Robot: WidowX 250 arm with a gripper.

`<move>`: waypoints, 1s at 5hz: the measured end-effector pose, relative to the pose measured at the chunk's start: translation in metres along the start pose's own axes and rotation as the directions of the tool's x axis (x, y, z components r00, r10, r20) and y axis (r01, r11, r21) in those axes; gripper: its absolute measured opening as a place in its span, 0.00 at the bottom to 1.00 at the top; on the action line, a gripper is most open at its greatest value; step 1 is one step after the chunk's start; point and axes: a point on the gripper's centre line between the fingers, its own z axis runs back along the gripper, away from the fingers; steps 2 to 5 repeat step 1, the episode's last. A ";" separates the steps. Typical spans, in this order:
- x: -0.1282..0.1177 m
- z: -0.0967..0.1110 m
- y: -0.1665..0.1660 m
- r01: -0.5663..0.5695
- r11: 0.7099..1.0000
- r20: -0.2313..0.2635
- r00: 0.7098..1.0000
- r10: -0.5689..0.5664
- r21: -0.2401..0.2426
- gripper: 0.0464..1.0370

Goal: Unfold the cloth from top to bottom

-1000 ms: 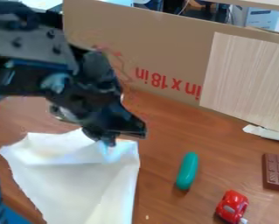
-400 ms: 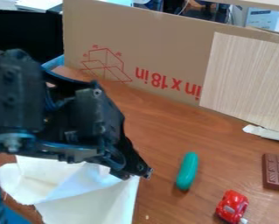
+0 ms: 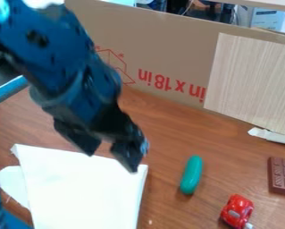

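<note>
We see the brown wood-grain table (image 3: 180, 134) spreading below the gripper (image 3: 111, 162) and off to its right. Next in size, a cardboard panel (image 3: 168, 53) stands upright beyond the gripper, with red print and a red line drawing on its face. The black arm (image 3: 52, 58), with a blue sheen on it, comes in from the upper left and slants down to the gripper. Below and slightly left of the gripper we find the white cloth (image 3: 81, 192), lying on the table and running down to the view's lower edge; its far edge passes just by the fingertips, though we cannot tell whether they touch it. A smaller part of the cloth pokes out at its left side. To the right of the gripper and farther back, a pale wood-grain board (image 3: 252, 80) stands against the cardboard. The gripper itself points down with its two fingers clearly parted, and we see nothing held between them. Well apart to its right, a torn white strip (image 3: 273, 136) lies at the foot of the board, with a brown chocolate bar (image 3: 280, 176) nearer us. Closer to the gripper, lower right, are a red toy car (image 3: 237, 211) and a green, rounded, elongated object (image 3: 191, 174).
</note>
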 end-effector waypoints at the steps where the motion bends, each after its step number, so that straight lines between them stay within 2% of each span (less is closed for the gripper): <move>1: 0.005 -0.001 0.008 -0.029 0.998 -0.084 0.996 0.024 -0.064 0.96; 5: 0.005 -0.001 0.008 -0.029 0.998 -0.084 0.996 0.024 -0.064 0.96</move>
